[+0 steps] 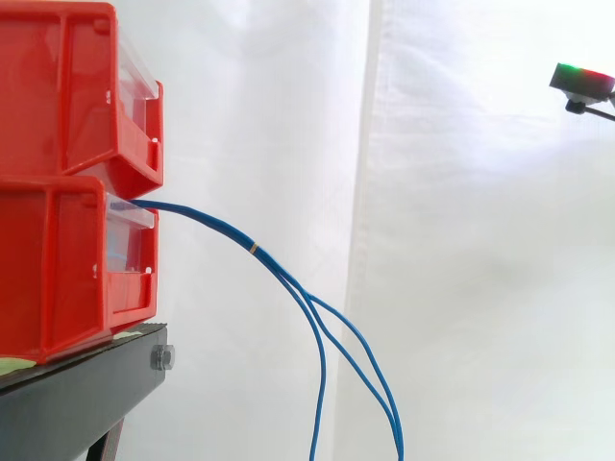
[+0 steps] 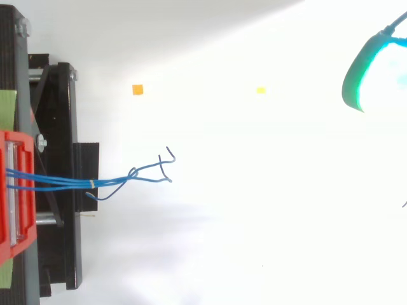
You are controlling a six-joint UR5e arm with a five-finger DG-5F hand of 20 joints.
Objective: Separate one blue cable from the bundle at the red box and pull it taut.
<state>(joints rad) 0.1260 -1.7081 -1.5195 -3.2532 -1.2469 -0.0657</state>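
Note:
A bundle of blue cables (image 1: 221, 229) comes out of the lower red bin (image 1: 58, 274) and droops down to the right. A small pale band (image 1: 254, 249) ties the strands together; below it they split and hang loose. From above, the cables (image 2: 117, 180) run right from the bin (image 2: 16, 190), and their free ends curl near the middle. A glowing green part of my hand (image 1: 582, 83) is at the far upper right, well away from the cables. In the top view the hand (image 2: 359, 70) is at the upper right corner.
A second red bin (image 1: 67, 91) is stacked on the lower one, and both rest on a black stand (image 1: 86, 389). An orange marker (image 2: 137, 89) and a yellow marker (image 2: 260, 90) lie on the white floor. A white curtain hangs behind.

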